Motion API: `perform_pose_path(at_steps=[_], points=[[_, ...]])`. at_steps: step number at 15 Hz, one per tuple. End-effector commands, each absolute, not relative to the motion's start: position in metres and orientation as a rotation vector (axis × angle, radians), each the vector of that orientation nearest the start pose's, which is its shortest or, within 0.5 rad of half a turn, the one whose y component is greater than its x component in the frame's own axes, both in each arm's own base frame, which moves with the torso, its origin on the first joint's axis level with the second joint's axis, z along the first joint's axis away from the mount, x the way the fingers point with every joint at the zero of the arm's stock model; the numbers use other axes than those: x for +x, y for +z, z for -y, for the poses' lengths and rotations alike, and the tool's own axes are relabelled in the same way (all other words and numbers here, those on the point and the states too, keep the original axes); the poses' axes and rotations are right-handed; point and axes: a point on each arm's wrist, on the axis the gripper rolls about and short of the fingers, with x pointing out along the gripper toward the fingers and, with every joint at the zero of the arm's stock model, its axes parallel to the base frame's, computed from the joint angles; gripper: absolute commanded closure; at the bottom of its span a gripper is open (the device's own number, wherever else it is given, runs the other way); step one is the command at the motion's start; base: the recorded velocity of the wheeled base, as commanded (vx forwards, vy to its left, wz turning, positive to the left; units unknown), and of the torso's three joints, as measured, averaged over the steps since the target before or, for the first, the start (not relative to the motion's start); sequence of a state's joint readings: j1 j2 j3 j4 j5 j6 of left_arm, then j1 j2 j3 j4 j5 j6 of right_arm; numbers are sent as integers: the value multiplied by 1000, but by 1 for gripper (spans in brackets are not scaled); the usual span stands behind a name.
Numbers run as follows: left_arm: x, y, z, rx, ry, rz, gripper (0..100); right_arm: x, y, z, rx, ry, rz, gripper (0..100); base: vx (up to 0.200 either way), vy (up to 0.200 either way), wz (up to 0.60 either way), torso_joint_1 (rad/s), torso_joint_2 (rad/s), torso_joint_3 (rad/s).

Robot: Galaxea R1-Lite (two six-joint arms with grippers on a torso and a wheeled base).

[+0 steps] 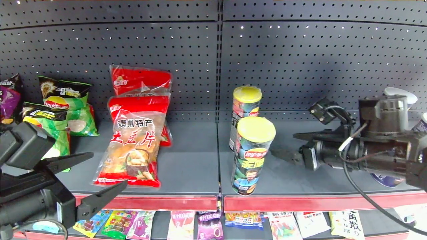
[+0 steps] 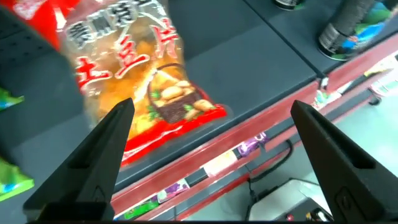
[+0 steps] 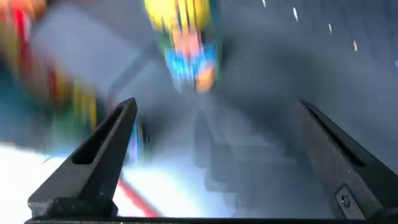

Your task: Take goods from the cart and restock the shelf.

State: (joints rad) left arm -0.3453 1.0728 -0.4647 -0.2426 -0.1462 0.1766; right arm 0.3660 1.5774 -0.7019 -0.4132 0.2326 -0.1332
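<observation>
Two red bags of potato slices [image 1: 135,140] lean one behind the other on the grey shelf [image 1: 193,166]. To their right stand two upright chip cans with yellow lids [image 1: 250,156], one behind the other. My left gripper [image 1: 100,176] is open and empty in front of the shelf's edge, low and left of the front bag. In the left wrist view my left gripper [image 2: 208,118] frames the front bag [image 2: 143,87]. My right gripper [image 1: 283,145] is over the shelf just right of the cans, pointing at them, open and empty. In the right wrist view my right gripper [image 3: 216,107] faces a blurred can [image 3: 186,43].
Green chip bags [image 1: 63,110] and a purple bag [image 1: 8,100] stand at the shelf's left. White-lidded containers [image 1: 400,95] stand behind my right arm. A red price rail [image 1: 200,201] edges the shelf. Several small packets [image 1: 206,225] hang below. Bare shelf lies between bags and cans.
</observation>
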Motion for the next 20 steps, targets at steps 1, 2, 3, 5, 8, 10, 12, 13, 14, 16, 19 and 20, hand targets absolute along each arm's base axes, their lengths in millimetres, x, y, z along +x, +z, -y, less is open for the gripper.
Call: perform_pose_path(at_steps=[1,2,3,5,8,10,12,13,14,16,19,20], points=[[135,181,60,216,-576,-366,0,182,170,-74,-161,595,-394,0,0,0,0,0,0,0],[134,178,60,214,-596,-377,0,167,169,-68,-160,593,-382,0,0,0,0,0,0,0],[133,177,60,210,-607,-382,0,157,169,-63,-156,582,-366,0,0,0,0,0,0,0],[133,170,60,187,-620,-422,0,141,173,-55,-151,570,-320,0,0,0,0,0,0,0],[138,161,63,191,-653,-470,0,119,169,-45,-142,557,-283,0,0,0,0,0,0,0],[146,155,67,236,-670,-499,0,105,163,-41,-136,560,-273,0,0,0,0,0,0,0],[151,154,77,255,-720,-511,0,95,159,-37,-131,553,-259,0,0,0,0,0,0,0],[157,154,84,261,-743,-521,0,88,154,-34,-121,542,-256,0,0,0,0,0,0,0],[160,153,91,270,-768,-526,0,82,150,-31,-116,525,-248,0,0,0,0,0,0,0],[162,149,99,280,-801,-552,0,72,147,-24,-110,483,-218,0,0,0,0,0,0,0],[171,141,106,288,-807,-595,0,65,148,-18,-104,426,-177,0,0,0,0,0,0,0],[180,139,115,294,-821,-609,0,61,146,-17,-103,409,-162,0,0,0,0,0,0,0]])
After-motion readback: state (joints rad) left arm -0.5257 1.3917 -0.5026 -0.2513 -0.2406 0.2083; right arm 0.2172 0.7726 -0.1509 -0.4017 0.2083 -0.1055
